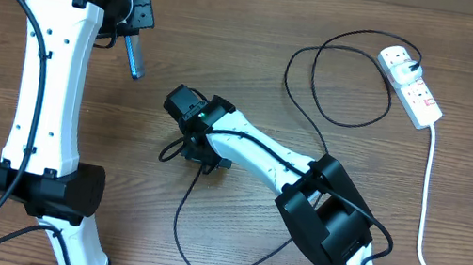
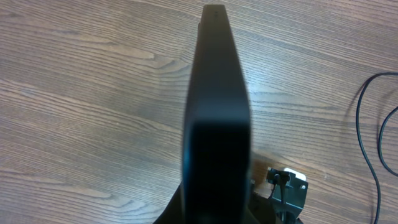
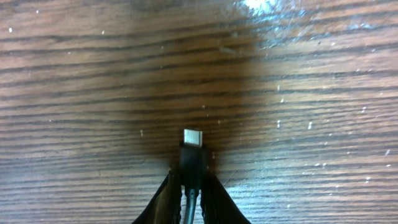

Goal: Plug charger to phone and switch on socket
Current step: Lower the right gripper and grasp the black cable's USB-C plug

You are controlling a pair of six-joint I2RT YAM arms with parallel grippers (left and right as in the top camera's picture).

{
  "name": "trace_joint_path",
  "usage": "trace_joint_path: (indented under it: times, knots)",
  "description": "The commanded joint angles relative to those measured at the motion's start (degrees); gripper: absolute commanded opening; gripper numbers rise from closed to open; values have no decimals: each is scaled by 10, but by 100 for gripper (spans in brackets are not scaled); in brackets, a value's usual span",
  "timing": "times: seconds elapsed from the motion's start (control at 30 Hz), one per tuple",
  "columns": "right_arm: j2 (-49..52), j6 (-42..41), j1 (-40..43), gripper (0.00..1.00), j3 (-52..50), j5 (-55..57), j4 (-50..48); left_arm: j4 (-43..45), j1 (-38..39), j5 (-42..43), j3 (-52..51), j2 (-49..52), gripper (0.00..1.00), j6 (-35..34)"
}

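Overhead: the phone (image 1: 135,59) is seen at the far left, turned on its thin edge. It is held by the left gripper (image 1: 132,32), which is squeezed tight on it. The socket (image 1: 413,82) is laid on the table (image 1: 233,37) at the far right, set at a slant. The charger (image 1: 295,75) is seen as a thin black line. Its plug head (image 1: 402,56) is stuck in the far end of the socket. From there big loops are made across the table toward the middle. A thick white lead (image 1: 427,248) is run from the near end of the socket to the near right edge. The right gripper (image 1: 203,153) is seen in the middle of the table, to the right of the phone and nearer. The thin end of the charger is held in it.

Left wrist: the middle is filled by the phone, seen edge on as a dark, blurry slab. The wood of the table is seen behind it. A bit of the charger is seen at the right edge. The fingers are partly hidden by the phone.

Right wrist: the plug tip (image 3: 193,137) is seen poking out from between the two fingers (image 3: 169,200). The fingers are pressed on the black part just behind the tip. The tip is pointed at the wood. A bright spot of light is seen on the table at the far side.
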State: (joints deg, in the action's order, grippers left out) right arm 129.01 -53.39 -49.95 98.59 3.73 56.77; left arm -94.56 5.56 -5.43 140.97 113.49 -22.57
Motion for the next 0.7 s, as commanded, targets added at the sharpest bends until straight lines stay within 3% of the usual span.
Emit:
trace_joint_path:
  times: [0.0, 0.5, 0.67]
  knots:
    - [21, -2, -1, 12, -1, -24, 2, 3, -4, -9, 4, -3, 4, -6]
    - [20, -2, 15, 4, 0, -19, 4, 3, -4, -7, 4, -3, 4, -6]
    - [-10, 44, 39, 4, 40, -50, 38, 17, -4, 46, 4, -3, 4, 3]
